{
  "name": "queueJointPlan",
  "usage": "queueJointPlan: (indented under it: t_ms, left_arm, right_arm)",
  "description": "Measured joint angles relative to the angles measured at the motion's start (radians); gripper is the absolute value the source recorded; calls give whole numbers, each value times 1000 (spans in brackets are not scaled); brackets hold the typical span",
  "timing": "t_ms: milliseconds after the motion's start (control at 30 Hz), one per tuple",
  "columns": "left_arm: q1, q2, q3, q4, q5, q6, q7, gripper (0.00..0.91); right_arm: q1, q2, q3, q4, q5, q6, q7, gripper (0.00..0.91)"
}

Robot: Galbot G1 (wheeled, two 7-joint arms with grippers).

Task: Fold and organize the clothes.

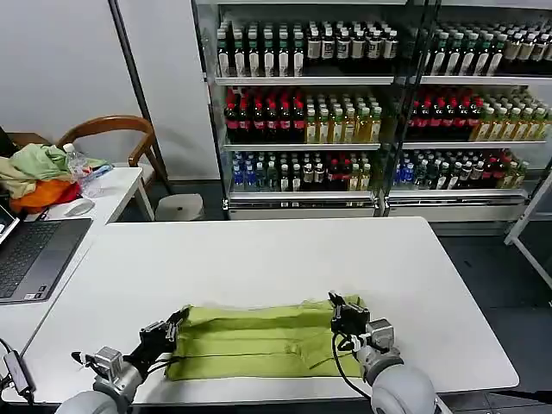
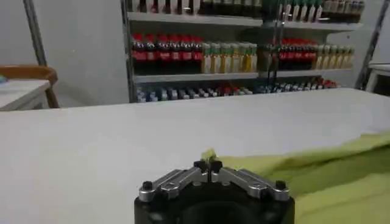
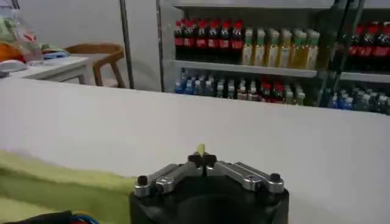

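On white table (image 1: 259,259): lime T-shirt (image 1: 259,341) folded into a band. Left gripper (image 1: 169,331) and right gripper (image 1: 347,316) pinched shut on opposite ends. Best lifted evenly, kept taut.

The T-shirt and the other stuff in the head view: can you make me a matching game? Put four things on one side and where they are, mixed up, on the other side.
Things:
1. T-shirt
2. laptop
3. wooden chair
4. bottles

Places:
A. on the shelves at the back
B. behind the small side table
C. on the near edge of the big white table, held at both ends by the left gripper and the right gripper
D. on the robot's left, lying open

Pairs: 1-C, 2-D, 3-B, 4-A
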Motion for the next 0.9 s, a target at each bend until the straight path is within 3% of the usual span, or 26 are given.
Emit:
queueJointPlan:
  t_ms: [300, 333, 367, 400, 433, 467, 900]
  left_arm:
    - [28, -8, 8, 6, 24, -9, -3, 50]
    - [29, -9, 10, 8, 28, -9, -3, 71]
    - [29, -11, 11, 10, 32, -9, -3, 212]
    - [29, -12, 13, 10, 36, -9, -4, 252]
    - [29, -13, 14, 10, 39, -9, -5, 826]
    - [30, -14, 14, 10, 44, -8, -5, 907]
    - [63, -19, 0, -50, 75, 21, -56, 907]
  right_arm:
    - [-23, -5, -5, -17, -9, 5, -9, 0]
    - [-25, -6, -7, -18, -12, 5, -10, 0]
    - [-28, -7, -9, -20, -14, 5, -12, 0]
    - [-30, -8, -10, -21, -16, 5, -13, 81]
    - [-33, -10, -9, -20, -19, 5, -15, 907]
    - [-36, -12, -10, -20, -23, 3, -16, 907]
    - [-101, -40, 28, 36, -50, -20, -13, 907]
